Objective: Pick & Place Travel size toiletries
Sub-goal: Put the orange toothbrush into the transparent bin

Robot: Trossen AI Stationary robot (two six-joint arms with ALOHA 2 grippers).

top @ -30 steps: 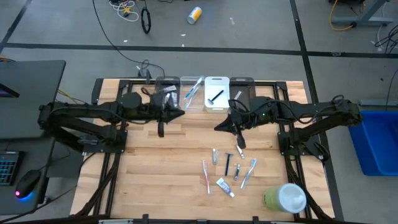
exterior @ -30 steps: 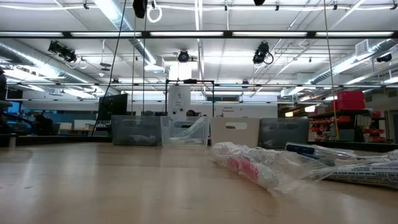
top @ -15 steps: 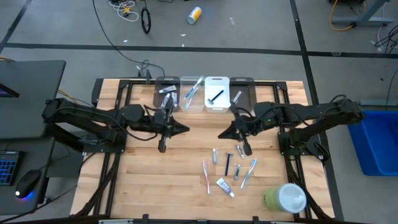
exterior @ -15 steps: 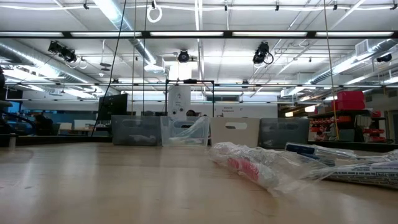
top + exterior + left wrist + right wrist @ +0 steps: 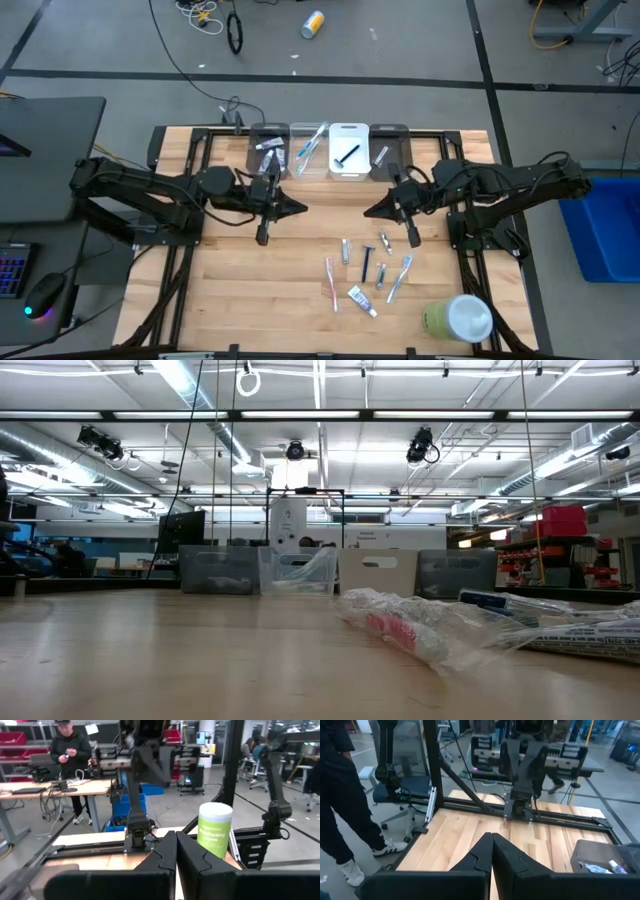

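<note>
High view: left gripper (image 5: 298, 208) and right gripper (image 5: 369, 212) face each other over mid-table, each with fingers pressed together and holding nothing. Loose travel size toiletries (image 5: 364, 270), slim toothbrushes, a black razor and small tubes, lie on the wooden table (image 5: 250, 290) below the right gripper. More toiletries sit in the row of small clear and white bins (image 5: 328, 150) at the far edge; a green-and-white round container (image 5: 457, 318) stands near the right corner.

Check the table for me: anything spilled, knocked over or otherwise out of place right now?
Nothing looks spilled or damaged. The loose toiletries lie scattered near the table's front right, unsorted. The green-and-white container stands near the front right corner. Both grippers, left gripper and right gripper, sit shut and empty above mid-table.
</note>
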